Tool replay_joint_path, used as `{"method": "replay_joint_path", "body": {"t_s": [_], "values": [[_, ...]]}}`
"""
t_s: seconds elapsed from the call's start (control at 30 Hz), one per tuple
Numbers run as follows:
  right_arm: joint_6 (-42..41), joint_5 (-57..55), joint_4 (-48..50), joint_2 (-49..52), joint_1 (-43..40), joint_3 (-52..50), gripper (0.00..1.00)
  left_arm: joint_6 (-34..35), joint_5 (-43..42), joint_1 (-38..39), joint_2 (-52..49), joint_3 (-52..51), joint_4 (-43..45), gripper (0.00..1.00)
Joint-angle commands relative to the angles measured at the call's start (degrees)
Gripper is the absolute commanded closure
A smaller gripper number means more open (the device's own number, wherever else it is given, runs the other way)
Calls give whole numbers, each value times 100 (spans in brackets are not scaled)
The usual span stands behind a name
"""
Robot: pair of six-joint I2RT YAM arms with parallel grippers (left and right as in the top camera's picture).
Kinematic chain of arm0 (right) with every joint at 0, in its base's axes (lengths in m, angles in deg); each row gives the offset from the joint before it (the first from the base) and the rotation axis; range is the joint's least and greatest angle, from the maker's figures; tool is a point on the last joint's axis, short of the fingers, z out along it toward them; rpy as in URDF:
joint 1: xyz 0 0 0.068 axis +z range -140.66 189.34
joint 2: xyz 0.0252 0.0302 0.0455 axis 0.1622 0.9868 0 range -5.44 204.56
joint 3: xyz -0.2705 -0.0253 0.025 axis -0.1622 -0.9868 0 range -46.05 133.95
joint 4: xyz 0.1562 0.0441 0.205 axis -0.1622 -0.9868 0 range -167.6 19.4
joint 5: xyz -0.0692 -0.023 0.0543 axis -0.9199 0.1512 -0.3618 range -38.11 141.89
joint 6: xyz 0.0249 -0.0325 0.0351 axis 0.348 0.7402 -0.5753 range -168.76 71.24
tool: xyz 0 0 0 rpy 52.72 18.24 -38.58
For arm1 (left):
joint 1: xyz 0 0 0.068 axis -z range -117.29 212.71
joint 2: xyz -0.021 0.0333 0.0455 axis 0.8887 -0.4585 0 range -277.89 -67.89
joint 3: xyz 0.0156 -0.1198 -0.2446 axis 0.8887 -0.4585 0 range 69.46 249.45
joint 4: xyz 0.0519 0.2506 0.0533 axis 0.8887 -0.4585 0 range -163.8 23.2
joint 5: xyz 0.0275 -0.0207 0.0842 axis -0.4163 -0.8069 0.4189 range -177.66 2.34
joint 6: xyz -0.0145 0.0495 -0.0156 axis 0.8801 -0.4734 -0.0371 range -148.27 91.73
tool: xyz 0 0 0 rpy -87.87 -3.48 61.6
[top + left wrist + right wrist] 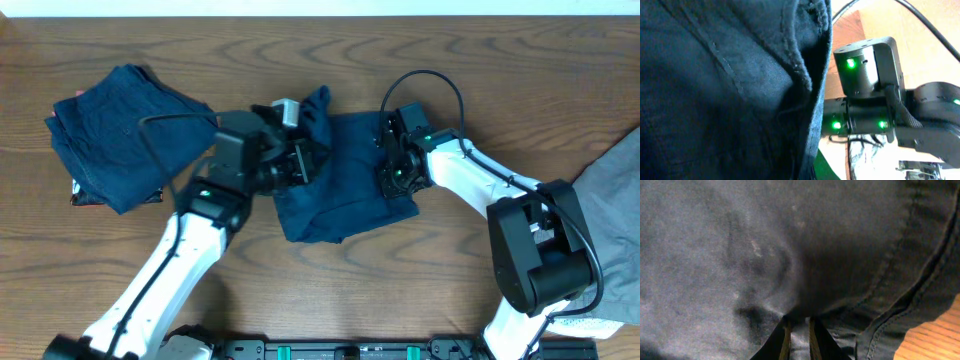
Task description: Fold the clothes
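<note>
Dark navy shorts (pixel 345 195) lie crumpled at the table's middle. My left gripper (pixel 305 160) is at their left edge, with a flap of cloth raised beside it. Navy cloth (pixel 715 90) fills the left wrist view and hides the fingers, so the grip looks shut on it. My right gripper (pixel 392 170) is at the shorts' right edge. In the right wrist view its fingers (pixel 799 330) are pinched on a fold of the shorts (pixel 765 245). A folded stack of navy shorts (pixel 110 135) lies at the far left. A grey garment (pixel 620 200) lies at the right edge.
The wooden table (pixel 300 280) shows bare wood in front of the shorts and along the back. The right arm's wrist with green lights (pixel 870 65) shows close by in the left wrist view. Black cables loop over both arms.
</note>
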Motion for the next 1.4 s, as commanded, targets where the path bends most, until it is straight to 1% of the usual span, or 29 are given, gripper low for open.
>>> {"method": "replay_joint_path", "body": {"t_s": [0.0, 0.13, 0.23, 0.27, 0.3, 0.33, 0.4, 0.47, 0.57, 0.67, 0.73, 0.8, 0.87, 0.9, 0.97, 1.17, 1.27, 1.37], "values": [[-118, 94, -50, 295, 186, -157, 87, 313, 352, 302, -328, 144, 247, 94], [-223, 96, -98, 295, 181, -157, 86, 461, 450, 616, -782, 144, 793, 94], [-280, 92, -140, 293, 177, -155, 79, 636, 448, 767, -1040, 144, 1401, 94], [-334, 68, -181, 269, 170, -149, 76, 651, 448, 804, -1099, 144, 1580, 87], [-404, 22, -258, 229, 138, -133, 73, 649, 448, 811, -1130, 144, 1681, 66], [-442, -22, -358, 164, 87, -101, 70, 649, 450, 807, -1132, 144, 1709, 55], [-514, -240, -654, -42, -87, 37, 67, 599, 446, 737, -1128, 144, 1725, 50], [-616, -590, -1014, -319, -330, 256, 65, 450, 450, 588, -1128, 144, 1751, 41], [-627, -1001, -1528, -870, -778, 688, 63, 229, 597, 214, -1128, 144, 1805, 40], [-623, -955, -1692, -1447, -1097, 1005, 64, -197, 1091, -160, -1150, 144, 1803, 40], [-420, -501, -1611, -1814, -1174, 1075, 64, -485, 1449, -326, -1217, 144, 1810, 40], [-66, 330, -1510, -2083, -1119, 1075, 64, -789, 1816, -452, -1360, 144, 1818, 40], [166, 1071, -1506, -2157, -992, 1073, 65, -1027, 1980, -514, -1552, 144, 1888, 40], [232, 1403, -1521, -2155, -892, 1067, 65, -1191, 1976, -542, -1696, 144, 1978, 41], [236, 1624, -1519, -2085, -623, 994, 65, -1355, 1978, -562, -2031, 149, 2214, 41], [79, 1497, -1401, -1589, 184, 686, 64, -1399, 1974, -566, -2924, 291, 2295, 42], [-28, 1392, -1196, -1268, 387, 470, 63, -1401, 1978, -573, -3130, 289, 2098, 44], [-109, 1180, -1056, -841, 487, 232, 65, -1488, 1996, -573, -3165, 289, 1611, 45]]}}
